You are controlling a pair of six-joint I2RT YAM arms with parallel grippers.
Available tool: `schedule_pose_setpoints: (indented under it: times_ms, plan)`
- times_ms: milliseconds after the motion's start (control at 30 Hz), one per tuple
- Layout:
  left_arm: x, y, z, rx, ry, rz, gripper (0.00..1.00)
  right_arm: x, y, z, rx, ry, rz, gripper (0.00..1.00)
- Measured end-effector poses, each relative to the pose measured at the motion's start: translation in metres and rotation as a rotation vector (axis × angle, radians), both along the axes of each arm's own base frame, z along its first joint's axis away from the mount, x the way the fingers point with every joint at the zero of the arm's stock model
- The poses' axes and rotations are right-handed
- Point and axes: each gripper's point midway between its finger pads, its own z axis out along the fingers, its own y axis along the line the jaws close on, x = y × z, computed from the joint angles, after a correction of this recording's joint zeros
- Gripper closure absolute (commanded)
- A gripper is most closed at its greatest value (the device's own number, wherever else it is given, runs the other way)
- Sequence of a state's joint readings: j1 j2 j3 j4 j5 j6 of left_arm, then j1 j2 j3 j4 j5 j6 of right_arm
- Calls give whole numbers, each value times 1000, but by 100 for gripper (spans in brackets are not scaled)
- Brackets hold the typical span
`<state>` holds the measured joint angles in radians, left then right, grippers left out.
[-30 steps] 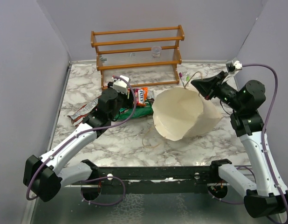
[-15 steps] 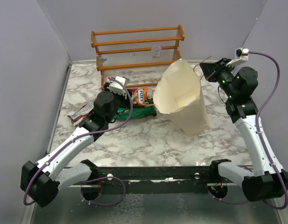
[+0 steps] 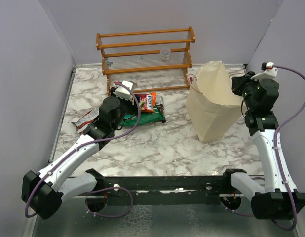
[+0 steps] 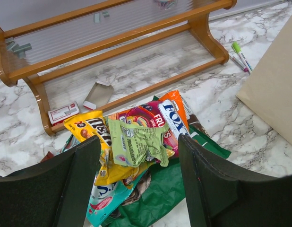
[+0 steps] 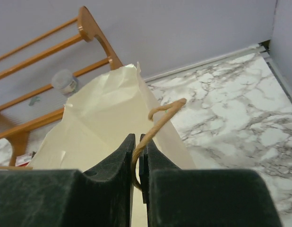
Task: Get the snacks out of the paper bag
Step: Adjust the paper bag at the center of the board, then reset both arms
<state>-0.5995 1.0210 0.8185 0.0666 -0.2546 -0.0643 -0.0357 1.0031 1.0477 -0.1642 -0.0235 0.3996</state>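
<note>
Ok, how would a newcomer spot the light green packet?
Find the wooden rack at the table's back; the snack pile lies just before it, left of the paper bag. The light green packet sits crumpled on top of the pile, the only pale one, overlapping a yellow packet.

Wooden slatted rack (image 4: 122, 38), small clear cup (image 3: 165, 53) on it, pens (image 4: 240, 54) beside, marble table (image 3: 162, 148)

Bright, even, diffuse overhead light with no hard glare. Faint soft shadows under the paper bag (image 3: 211, 116) and wooden rack (image 3: 145, 54). Top view is sharp. In the left wrist view the rack rails bow and the left gripper fingers (image 4: 65, 189) are dark and soft. In the right wrist view the rack is blurred.
</note>
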Motion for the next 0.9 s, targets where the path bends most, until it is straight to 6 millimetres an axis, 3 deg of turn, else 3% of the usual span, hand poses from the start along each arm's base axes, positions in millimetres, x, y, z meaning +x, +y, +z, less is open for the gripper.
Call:
schedule_pose_setpoints:
  times_ms: [367, 633, 733, 900]
  plan:
    - [0, 0, 1, -2, -3, 0, 31, -8, -14, -11, -86, 63, -56, 58]
    - [0, 1, 1, 5, -5, 1, 27, -31, -25, 2, -144, 68, -107, 23]
    - [0, 1, 0, 10, -6, 2, 19, -44, -31, 16, -164, 28, -137, 1]
    - [2, 7, 0, 23, -9, 34, 12, -59, -36, 30, -194, -16, -173, 1]
